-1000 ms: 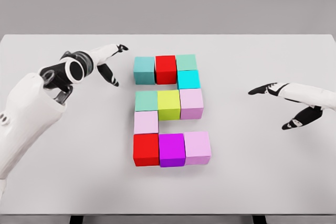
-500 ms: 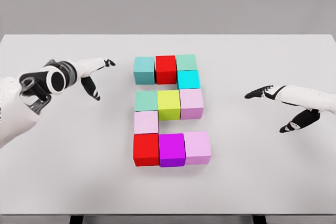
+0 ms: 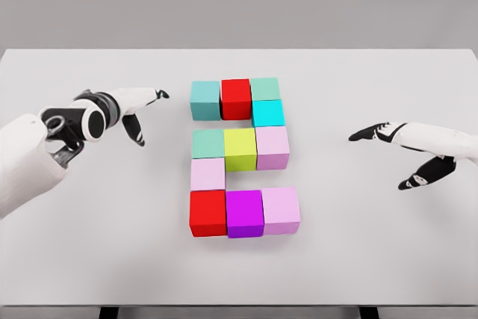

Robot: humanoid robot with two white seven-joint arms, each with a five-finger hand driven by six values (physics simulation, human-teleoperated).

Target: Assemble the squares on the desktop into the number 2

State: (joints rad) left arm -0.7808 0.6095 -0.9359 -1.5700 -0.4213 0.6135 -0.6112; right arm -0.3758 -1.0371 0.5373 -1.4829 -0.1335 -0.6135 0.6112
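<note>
Coloured cubes sit packed together mid-table in the shape of a 2. Its top row is a teal cube [image 3: 205, 99], a red cube [image 3: 236, 98] and a green cube [image 3: 265, 88], with a cyan cube [image 3: 268, 113] below the green one. The middle row runs green, yellow-green [image 3: 240, 148], pink [image 3: 272, 146]. A pale pink cube [image 3: 207, 174] links down to a bottom row of red [image 3: 208, 212], magenta [image 3: 244, 213] and pink [image 3: 281, 210]. My left hand [image 3: 143, 112] hovers open left of the teal cube, touching nothing. My right hand [image 3: 394, 153] is open, well right of the cubes.
The white table [image 3: 358, 252] stretches across the view, with its front edge near the bottom of the picture and a grey wall behind it.
My left hand drew back leftward from the teal cube, then edged slightly right again. The right hand barely shifted. The cubes have not moved.
</note>
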